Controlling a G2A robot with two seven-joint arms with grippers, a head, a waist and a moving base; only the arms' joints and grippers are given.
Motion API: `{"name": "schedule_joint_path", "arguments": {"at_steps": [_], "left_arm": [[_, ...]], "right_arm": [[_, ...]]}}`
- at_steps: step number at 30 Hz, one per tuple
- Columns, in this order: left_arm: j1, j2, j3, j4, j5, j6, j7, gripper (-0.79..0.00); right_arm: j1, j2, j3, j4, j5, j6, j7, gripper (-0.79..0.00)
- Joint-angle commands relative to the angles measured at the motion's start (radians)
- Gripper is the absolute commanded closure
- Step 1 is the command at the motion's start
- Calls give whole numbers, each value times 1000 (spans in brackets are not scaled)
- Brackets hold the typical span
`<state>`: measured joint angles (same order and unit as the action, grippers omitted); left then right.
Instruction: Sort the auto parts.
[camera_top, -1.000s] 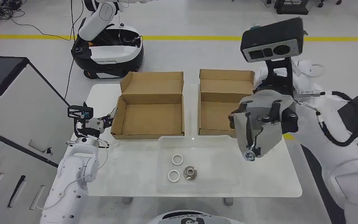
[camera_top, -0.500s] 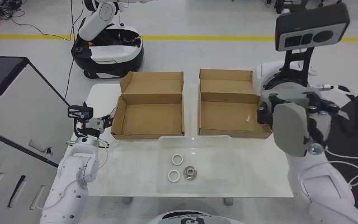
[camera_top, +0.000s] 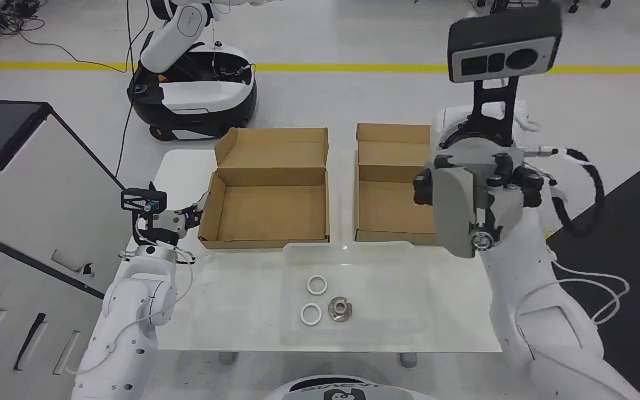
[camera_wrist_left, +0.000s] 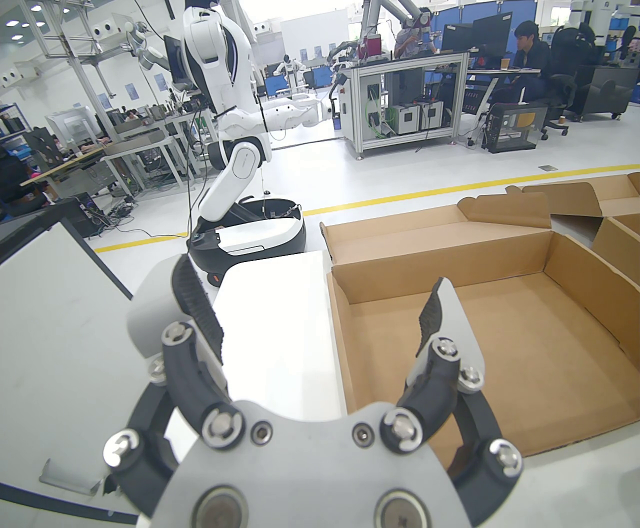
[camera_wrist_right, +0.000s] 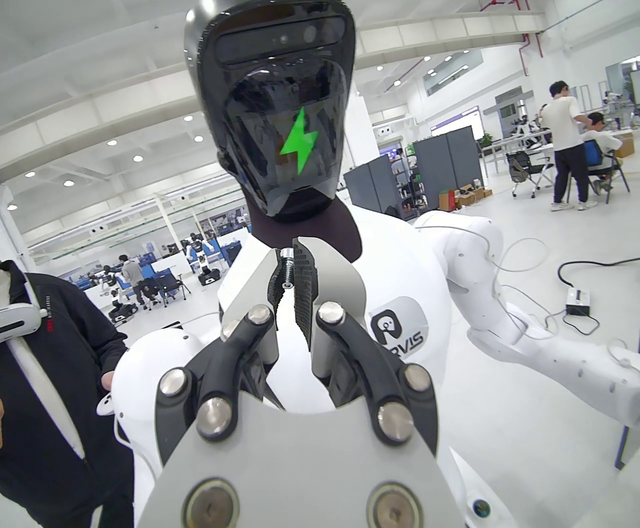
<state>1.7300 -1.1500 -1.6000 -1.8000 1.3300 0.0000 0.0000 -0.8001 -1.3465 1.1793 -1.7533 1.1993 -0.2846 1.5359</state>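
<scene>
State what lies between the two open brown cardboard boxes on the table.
In the top view, only a bare strip of white table separates the left brown cardboard box from the right brown cardboard box.

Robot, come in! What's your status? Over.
Left gripper open beside left cardboard box. Right gripper shut on small metal screw. Two white rings, round metal part on table. No obstruction seen.
</scene>
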Motion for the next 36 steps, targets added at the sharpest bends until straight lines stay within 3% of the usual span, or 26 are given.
{"name": "schedule_joint_path", "arguments": {"at_steps": [1, 7, 23, 36], "left_arm": [[0, 0, 0, 0, 0, 0, 0, -785], [0, 0, 0, 0, 0, 0, 0, -785], [0, 0, 0, 0, 0, 0, 0, -785], [0, 0, 0, 0, 0, 0, 0, -785]], "right_arm": [[2, -2, -4, 5, -32, 0, 0, 0], [12, 0, -19, 20, -104, 0, 0, 0], [-24, -25, 31, -79, 125, 0, 0, 0], [-11, -11, -10, -2, -64, 0, 0, 0]]}}
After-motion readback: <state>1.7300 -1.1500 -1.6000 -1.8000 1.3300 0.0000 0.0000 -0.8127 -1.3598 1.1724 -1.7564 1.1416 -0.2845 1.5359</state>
